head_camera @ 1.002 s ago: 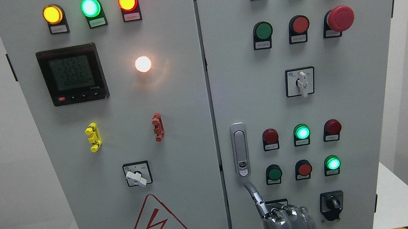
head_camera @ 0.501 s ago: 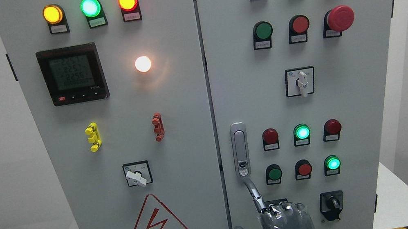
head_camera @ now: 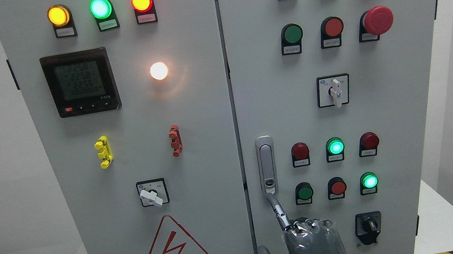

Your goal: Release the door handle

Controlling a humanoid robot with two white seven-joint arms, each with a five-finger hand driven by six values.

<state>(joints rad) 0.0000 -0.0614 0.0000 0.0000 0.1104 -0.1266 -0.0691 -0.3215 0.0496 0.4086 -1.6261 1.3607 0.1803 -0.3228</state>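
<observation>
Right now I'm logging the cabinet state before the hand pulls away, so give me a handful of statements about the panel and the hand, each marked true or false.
1. The door handle lies flush and upright on the right door. True.
2. The hand has its index finger extended up to the handle's lower end. True.
3. The red mushroom emergency stop button sits on the left door. False: it is on the right door, upper right.
4. All three lamps at the top of the left door are green. False: amber lamp, green lamp, red lamp.
5. The meter display is dark. False: it is lit, showing digits.
</observation>
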